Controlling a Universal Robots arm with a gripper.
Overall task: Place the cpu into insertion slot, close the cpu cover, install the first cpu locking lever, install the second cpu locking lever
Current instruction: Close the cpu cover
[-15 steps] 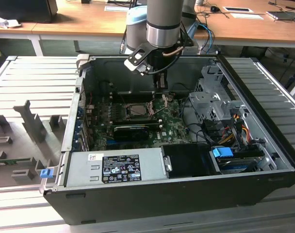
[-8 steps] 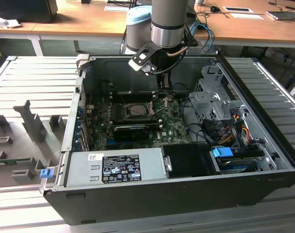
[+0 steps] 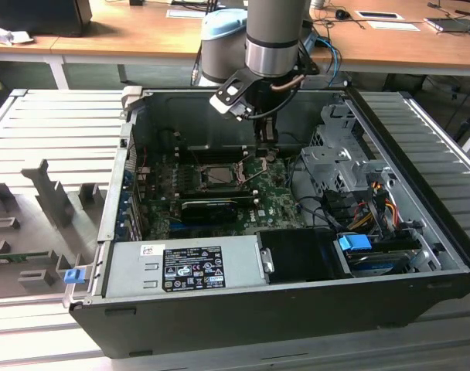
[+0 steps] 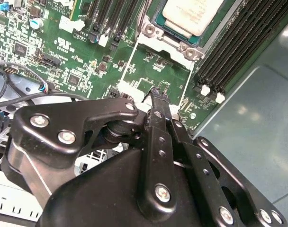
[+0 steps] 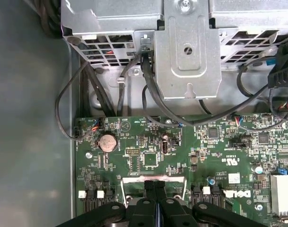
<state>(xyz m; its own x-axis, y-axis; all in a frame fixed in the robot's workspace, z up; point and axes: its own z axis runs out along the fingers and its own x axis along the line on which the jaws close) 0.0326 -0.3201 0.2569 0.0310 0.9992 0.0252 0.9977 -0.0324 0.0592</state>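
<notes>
The cpu (image 4: 190, 14), with its dull grey metal top, lies in the insertion slot (image 3: 219, 176) on the green board. The cpu cover (image 4: 152, 32) shows as a silver metal frame standing open beside it. My gripper (image 3: 264, 153) hangs just to the exterior view's right of the socket, low over the board. Its black fingers meet tip to tip with nothing between them in both wrist views, gripper (image 4: 159, 92) and gripper (image 5: 155, 185). The tips stand a short way off the socket's corner.
A long black card (image 3: 208, 207) lies in front of the socket. The power supply (image 3: 181, 267) fills the case's near side. A metal drive cage (image 3: 335, 166) and loose cables (image 3: 366, 209) crowd the exterior view's right. Black memory slots (image 4: 238, 42) run beside the socket.
</notes>
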